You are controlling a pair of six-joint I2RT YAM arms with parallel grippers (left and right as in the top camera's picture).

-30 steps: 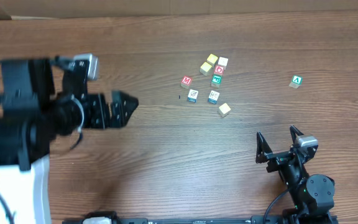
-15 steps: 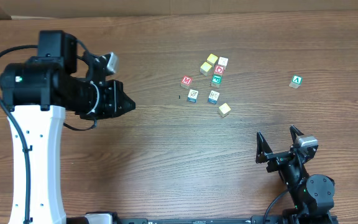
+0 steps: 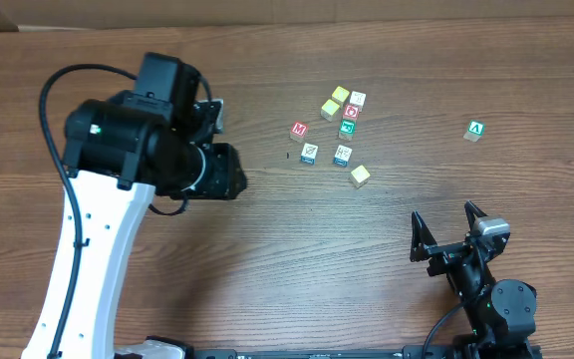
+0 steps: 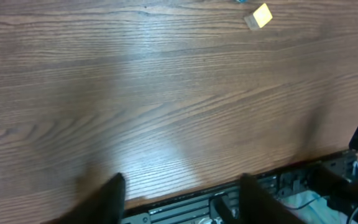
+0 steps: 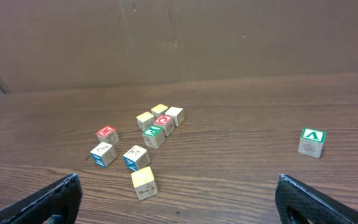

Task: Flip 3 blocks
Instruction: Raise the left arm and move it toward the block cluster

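Tabletop (image 3: 297, 269): brown wood grain. The blocks (image 3: 347, 128) sat in a loose cluster at the far centre-right.
- Left of the cluster was the red-lettered block (image 3: 300, 130), with the slash block (image 3: 309, 153) just beside it on the near side.
- The blue-printed block (image 3: 343, 154) lay right of the slash block.
- The pale block (image 3: 360, 176) lay nearest the robot, slightly apart from the others.
- Behind these, green-printed, red-printed and white blocks ran in a close line, with two yellow-topped cubes (image 3: 340, 95) touching at the far end.
- A green "A" cube (image 3: 476, 130) lay alone, well apart to the right.

Left gripper (image 4: 182, 199): in its wrist view the fingers stood apart, with the table's edge and a black metal rail between them (edges blurred). The pale block showed at that view's top edge. From overhead, the bulk of the left arm (image 3: 157, 150) covered the gripper. The arm hung left of the cluster, well short of it.

Right gripper (image 3: 444, 215): it sat near the robot's edge, right of the cluster, fingers spread wide and holding nothing. Bare wood lay between it and the blocks, and a cardboard wall (image 5: 166, 43) stood behind them.
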